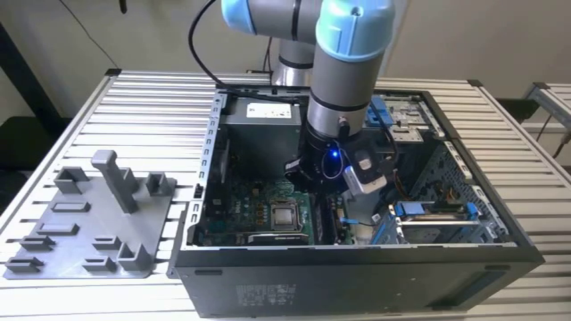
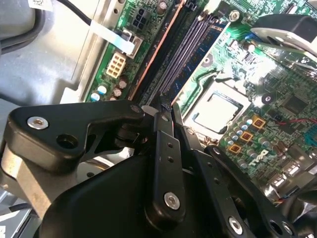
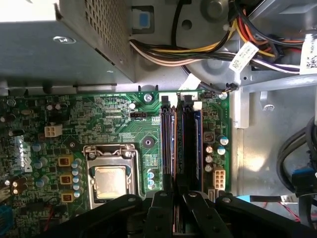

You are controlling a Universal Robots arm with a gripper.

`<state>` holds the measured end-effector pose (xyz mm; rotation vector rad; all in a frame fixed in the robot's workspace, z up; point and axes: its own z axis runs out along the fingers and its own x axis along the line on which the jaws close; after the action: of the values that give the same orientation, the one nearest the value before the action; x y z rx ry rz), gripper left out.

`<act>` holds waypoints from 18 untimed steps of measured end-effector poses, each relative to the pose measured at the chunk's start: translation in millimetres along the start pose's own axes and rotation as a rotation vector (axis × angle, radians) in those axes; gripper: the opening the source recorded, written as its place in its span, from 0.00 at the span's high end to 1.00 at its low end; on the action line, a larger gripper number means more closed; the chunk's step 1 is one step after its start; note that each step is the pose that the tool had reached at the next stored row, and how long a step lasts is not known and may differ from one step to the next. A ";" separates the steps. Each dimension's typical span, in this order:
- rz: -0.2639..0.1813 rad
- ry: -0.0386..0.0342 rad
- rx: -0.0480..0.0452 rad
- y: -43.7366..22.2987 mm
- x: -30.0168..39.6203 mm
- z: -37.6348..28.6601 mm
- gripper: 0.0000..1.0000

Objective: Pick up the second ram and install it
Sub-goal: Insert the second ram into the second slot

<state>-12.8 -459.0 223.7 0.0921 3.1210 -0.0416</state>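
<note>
You have the gripper (image 3: 174,206) down inside the open computer case (image 1: 357,281), its fingers closed on the second ram (image 3: 179,144), which stands in the motherboard's (image 3: 119,119) memory slots beside the processor socket (image 3: 110,173). At the exterior view's left, the grey holder tray (image 1: 80,234) sits on the table (image 1: 152,107).

Matt black plastic tool (image 2: 166,111); glossy green motherboard (image 3: 114,119); bare-metal PC case (image 1: 357,257).

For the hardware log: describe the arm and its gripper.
The arm is a grey metal tube with light blue joint caps, a black cable running alongside it. The gripper is matte black, with jointed linkage bars held by silver screws.
</note>
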 end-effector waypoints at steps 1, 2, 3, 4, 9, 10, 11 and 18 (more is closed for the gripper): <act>0.000 0.0000 0.0001 0.0 0.0 0.1 0.86; 0.000 -0.0001 -0.0001 0.1 0.0 0.4 0.86; 0.000 -0.0001 -0.0003 0.1 0.0 0.6 0.86; 0.000 -0.0001 -0.0002 0.1 -0.1 0.6 0.86; 0.000 0.0000 -0.0002 0.1 -0.4 0.8 0.86; 0.000 -0.0001 -0.0002 0.1 -0.4 0.8 0.86; 0.000 -0.0001 -0.0002 0.1 -0.5 0.8 0.86; 0.000 -0.0001 -0.0004 0.4 -1.2 2.8 0.86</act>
<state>-11.5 -458.8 221.0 0.0922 3.1209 -0.0409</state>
